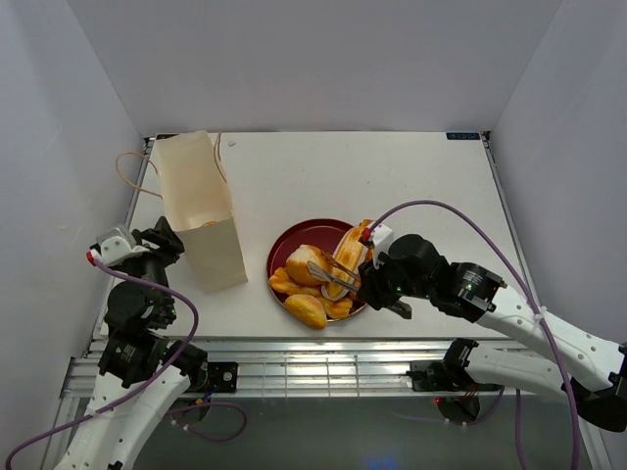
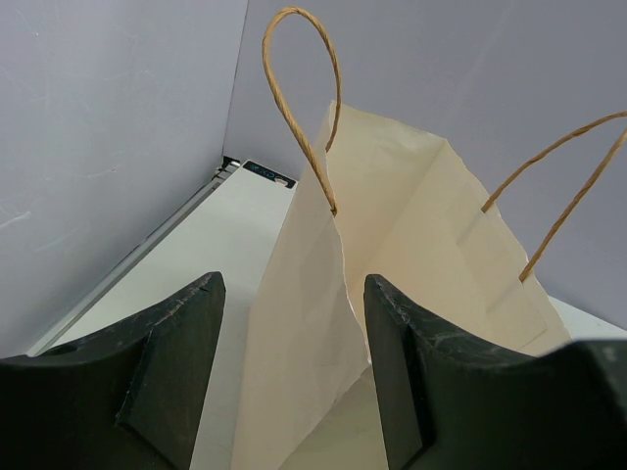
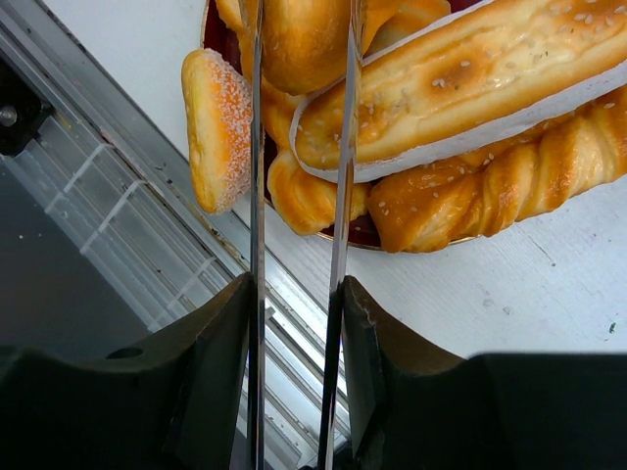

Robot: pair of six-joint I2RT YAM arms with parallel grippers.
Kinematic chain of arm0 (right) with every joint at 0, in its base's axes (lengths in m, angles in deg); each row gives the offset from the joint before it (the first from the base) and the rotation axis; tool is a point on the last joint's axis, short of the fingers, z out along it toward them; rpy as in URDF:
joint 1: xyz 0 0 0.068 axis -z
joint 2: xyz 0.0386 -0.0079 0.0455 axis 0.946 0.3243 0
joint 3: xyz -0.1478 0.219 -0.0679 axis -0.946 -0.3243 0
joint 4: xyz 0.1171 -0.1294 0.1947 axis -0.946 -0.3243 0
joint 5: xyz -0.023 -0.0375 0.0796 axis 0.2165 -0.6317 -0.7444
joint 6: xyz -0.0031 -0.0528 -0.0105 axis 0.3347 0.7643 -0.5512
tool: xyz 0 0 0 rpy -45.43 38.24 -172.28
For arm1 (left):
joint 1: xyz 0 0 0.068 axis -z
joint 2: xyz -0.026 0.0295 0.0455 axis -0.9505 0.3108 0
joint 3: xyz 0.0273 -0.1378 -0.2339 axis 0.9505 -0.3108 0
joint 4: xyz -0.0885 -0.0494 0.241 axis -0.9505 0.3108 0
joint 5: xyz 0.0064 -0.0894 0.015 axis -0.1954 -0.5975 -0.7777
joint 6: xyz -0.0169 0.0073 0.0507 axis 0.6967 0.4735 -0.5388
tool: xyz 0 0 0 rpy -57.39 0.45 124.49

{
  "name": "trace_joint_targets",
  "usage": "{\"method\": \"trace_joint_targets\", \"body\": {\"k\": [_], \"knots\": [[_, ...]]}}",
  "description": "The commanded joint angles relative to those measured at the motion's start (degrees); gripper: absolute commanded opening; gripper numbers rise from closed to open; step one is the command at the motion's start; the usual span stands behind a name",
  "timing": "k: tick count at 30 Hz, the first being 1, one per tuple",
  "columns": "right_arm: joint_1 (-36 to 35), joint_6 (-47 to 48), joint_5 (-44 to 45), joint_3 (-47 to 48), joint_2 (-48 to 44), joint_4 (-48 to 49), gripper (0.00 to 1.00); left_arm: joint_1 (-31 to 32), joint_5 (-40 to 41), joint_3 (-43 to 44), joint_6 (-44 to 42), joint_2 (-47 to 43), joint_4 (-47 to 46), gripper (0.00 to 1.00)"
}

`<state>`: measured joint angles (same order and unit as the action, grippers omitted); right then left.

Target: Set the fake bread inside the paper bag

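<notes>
The fake bread [image 1: 318, 279] lies heaped on a dark red plate [image 1: 284, 247]: a long cream-striped loaf [image 3: 460, 78], a braid [image 3: 490, 186], a sugared roll [image 3: 217, 127] and others. My right gripper [image 3: 294, 286], at the plate's right side [image 1: 370, 281], is shut on metal tongs [image 3: 257, 166]. The tongs' two blades [image 1: 333, 266] reach over the pile and straddle a golden bun [image 3: 299, 39]. The paper bag [image 1: 201, 211] stands upright with its mouth open, left of the plate. My left gripper [image 1: 162, 245] is open at the bag's left side, the bag's near wall [image 2: 304, 333] showing between its jaws [image 2: 294, 294].
The bag's string handles [image 2: 294, 108] arch above its rim, one hanging over the table's left edge [image 1: 132, 176]. White enclosure walls close in the table on three sides. The metal rail frame [image 1: 323, 362] runs along the near edge, just below the plate.
</notes>
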<state>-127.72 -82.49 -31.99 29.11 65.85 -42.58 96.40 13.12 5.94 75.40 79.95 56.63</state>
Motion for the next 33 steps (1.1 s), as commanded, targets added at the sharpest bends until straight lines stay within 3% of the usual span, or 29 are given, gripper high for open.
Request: {"method": "trace_joint_targets", "body": {"k": [1, 20, 33], "knots": [[-0.22, -0.1, 0.0, 3.88, -0.22, 4.05, 0.08, 0.27, -0.35, 0.1, -0.08, 0.08, 0.32, 0.7], [-0.22, -0.28, 0.88, 8.71, -0.4, 2.91, 0.08, 0.27, -0.35, 0.1, 0.01, -0.36, 0.23, 0.7], [-0.14, 3.23, 6.94, 20.58, 0.21, 5.01, 0.08, 0.27, -0.35, -0.08, 0.09, -0.45, 0.06, 0.69]]}}
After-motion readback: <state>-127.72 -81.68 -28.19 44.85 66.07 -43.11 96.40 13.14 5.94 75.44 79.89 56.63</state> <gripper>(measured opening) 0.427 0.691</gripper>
